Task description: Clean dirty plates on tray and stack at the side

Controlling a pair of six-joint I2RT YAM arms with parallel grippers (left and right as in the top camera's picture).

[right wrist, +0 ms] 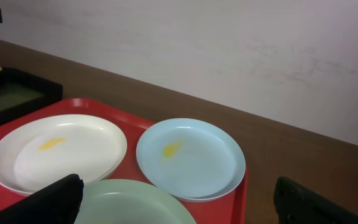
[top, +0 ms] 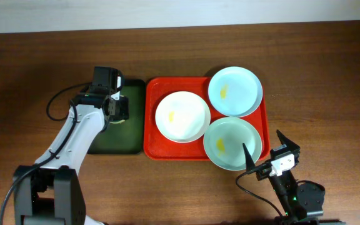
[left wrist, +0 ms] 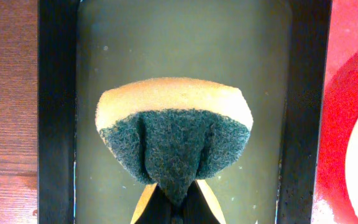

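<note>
The red tray [top: 152, 147] holds three dirty plates, each with a yellow smear: a white plate [top: 182, 116], a pale blue plate [top: 234, 91] and a mint plate [top: 232, 143]. They also show in the right wrist view: white [right wrist: 58, 151], blue [right wrist: 190, 157], mint [right wrist: 135, 202]. My left gripper [left wrist: 176, 202] is shut on a yellow and green sponge [left wrist: 174, 140] over the dark green tray [left wrist: 56, 112]. My right gripper [top: 271, 150] is open and empty, just off the tray's near right corner by the mint plate.
The dark green tray [top: 108, 145] lies directly left of the red tray, touching it. The left arm reaches in from the front left, the right arm's base sits at the front right. Brown wooden table [top: 317, 75] lies all around.
</note>
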